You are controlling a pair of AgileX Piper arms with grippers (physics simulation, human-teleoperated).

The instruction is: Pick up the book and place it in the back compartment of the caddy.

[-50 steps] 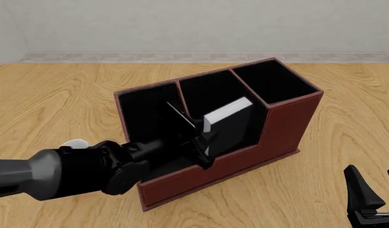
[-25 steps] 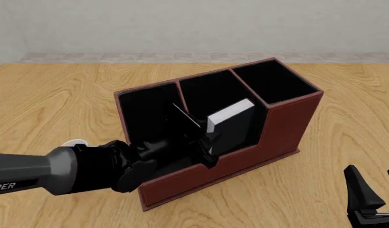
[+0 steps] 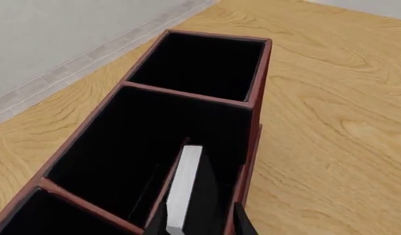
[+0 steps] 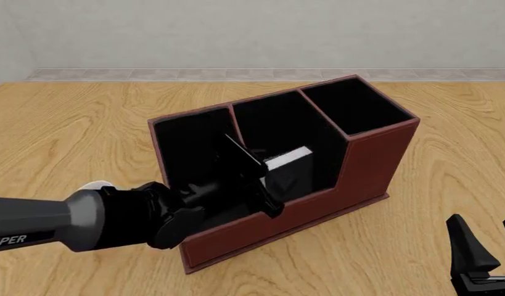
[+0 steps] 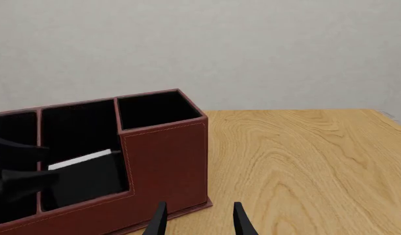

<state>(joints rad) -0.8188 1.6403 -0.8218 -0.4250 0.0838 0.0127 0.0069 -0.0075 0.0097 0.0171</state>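
We see the left gripper (image 4: 256, 182) reaching over the low front wall of the caddy (image 4: 375, 163), its fingers on either side of the book (image 4: 287, 159), which stands on edge, leaning a little, inside the low-walled cell (image 4: 306, 179) beside the tall square cell; from the left wrist view the fingers look open, parted wider than the book. The right gripper (image 5: 196, 221) hangs well apart near the table's (image 4: 87, 123) front right, fingers parted with nothing between them.
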